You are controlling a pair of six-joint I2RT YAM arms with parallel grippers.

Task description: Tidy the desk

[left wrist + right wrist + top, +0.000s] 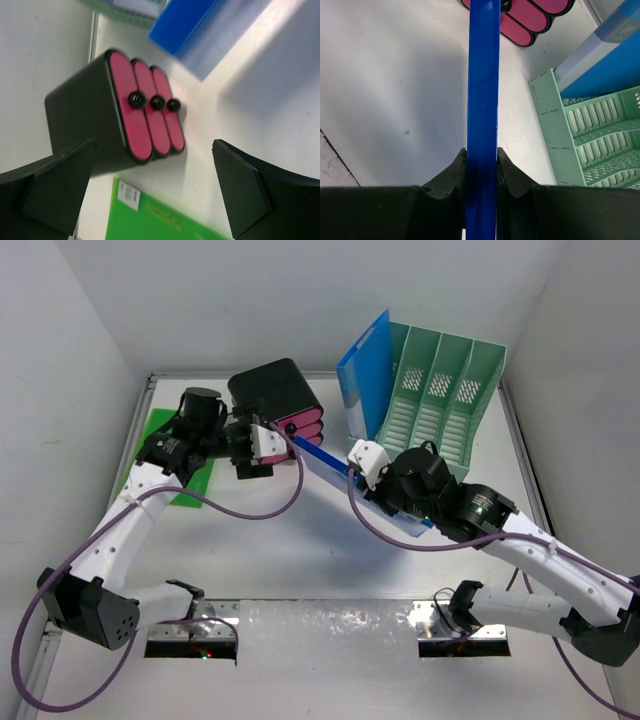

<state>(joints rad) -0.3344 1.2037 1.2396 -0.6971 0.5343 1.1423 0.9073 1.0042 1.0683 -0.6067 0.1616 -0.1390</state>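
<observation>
The white desk point(300, 560) carries a black drawer box with pink drawers point(275, 395) and a green slotted file rack point(440, 400). My right gripper point(365, 465) is shut on a thin blue folder point(330, 472) and holds it on edge, in front of the rack; the right wrist view shows the folder's edge point(482, 100) pinched between the fingertips point(481, 160). My left gripper point(255, 450) is open and empty, just in front of the drawer box point(90, 120), to the right of a flat green folder point(150, 215). Its fingers point(55, 190) touch nothing.
A second blue folder point(362, 365) stands in the rack's leftmost slot. The green folder point(165, 455) lies at the desk's left edge. A foil strip point(330, 625) runs along the near edge between the arm bases. White walls surround the desk.
</observation>
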